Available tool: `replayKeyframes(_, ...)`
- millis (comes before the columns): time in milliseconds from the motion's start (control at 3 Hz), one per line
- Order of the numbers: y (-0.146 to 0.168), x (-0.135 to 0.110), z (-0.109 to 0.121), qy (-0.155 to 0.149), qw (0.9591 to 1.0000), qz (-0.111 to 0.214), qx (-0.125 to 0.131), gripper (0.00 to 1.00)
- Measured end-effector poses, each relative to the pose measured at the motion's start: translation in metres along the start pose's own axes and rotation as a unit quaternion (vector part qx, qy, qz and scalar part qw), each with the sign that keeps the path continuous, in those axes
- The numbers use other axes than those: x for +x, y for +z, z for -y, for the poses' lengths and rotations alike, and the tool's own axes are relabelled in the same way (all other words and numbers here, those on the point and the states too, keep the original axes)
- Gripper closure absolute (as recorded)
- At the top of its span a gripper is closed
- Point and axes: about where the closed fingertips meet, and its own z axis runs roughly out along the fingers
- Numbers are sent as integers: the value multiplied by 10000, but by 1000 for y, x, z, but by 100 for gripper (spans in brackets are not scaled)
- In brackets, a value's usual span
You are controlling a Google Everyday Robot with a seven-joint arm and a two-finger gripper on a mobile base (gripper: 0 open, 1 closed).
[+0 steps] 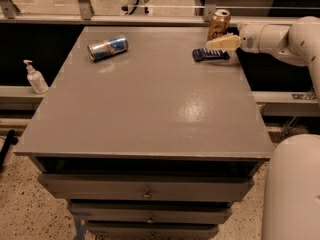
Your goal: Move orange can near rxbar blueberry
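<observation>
The orange can (pixel 219 23) stands upright at the far right back corner of the grey table (pixel 150 104). The rxbar blueberry (pixel 210 54), a flat dark blue wrapper, lies just in front of the can, about a can's width away. My gripper (pixel 221 43) reaches in from the right, level with the can's lower part and just above the bar. It hides the can's base. The white arm (pixel 280 36) runs off to the right.
A blue-and-silver can (pixel 107 48) lies on its side at the back left of the table. A soap dispenser (pixel 35 77) stands on a ledge left of the table. Drawers are below the front edge. My white base (pixel 292 189) fills the lower right.
</observation>
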Motion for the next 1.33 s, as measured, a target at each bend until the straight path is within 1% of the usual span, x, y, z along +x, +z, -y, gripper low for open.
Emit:
replayKeyframes(333, -60, -15, -8, -206, 9995, 224, -112, 0)
replayKeyframes(667, -155, -36, -21, -615, 9973, 398, 11, 0)
replayKeyframes(1000, -180, -31, -15, -623, 9972, 377, 177, 0)
replayKeyframes(1333, -176, -32, -16, -623, 9972, 380, 150, 0)
